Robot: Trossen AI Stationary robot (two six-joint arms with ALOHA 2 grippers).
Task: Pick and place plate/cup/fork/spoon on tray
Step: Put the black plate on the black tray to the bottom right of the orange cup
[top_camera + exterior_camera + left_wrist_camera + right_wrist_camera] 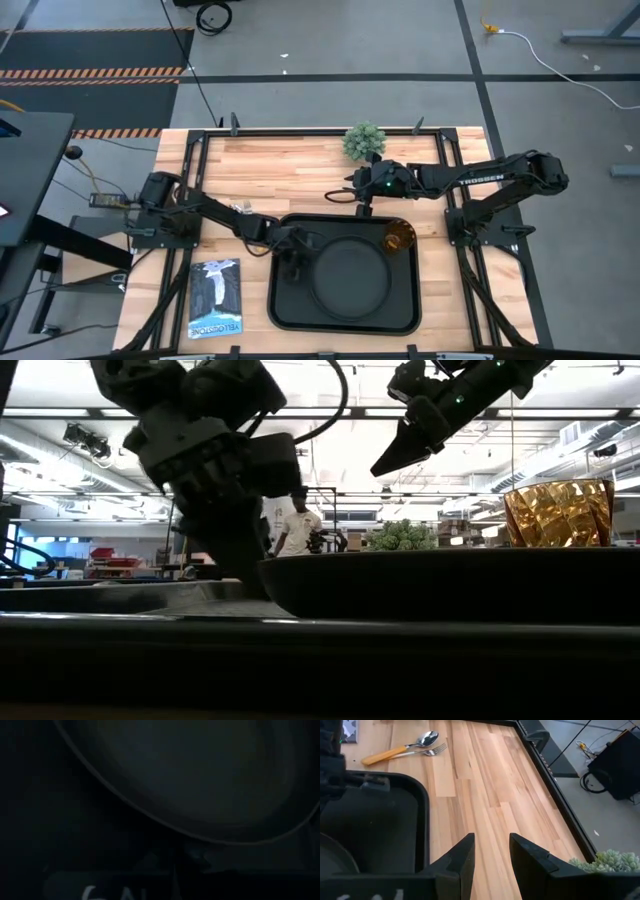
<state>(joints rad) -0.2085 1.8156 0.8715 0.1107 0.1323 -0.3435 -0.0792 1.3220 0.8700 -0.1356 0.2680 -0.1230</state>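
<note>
Left end effector (291,248) low at the left rim of the round black plate (350,275), fingers shut. Plate lies flat in the one big black tray (282,305). One amber cup (400,236) upright in the tray corner just below the right end effector (363,208), fingers apart, empty. Farther off, one spoon (402,748) and one fork (422,752), the spoon's handle orange, touching on the wooden desk (485,785). Small plant (364,140), booklet (215,297), person (298,527) in room behind.
</note>
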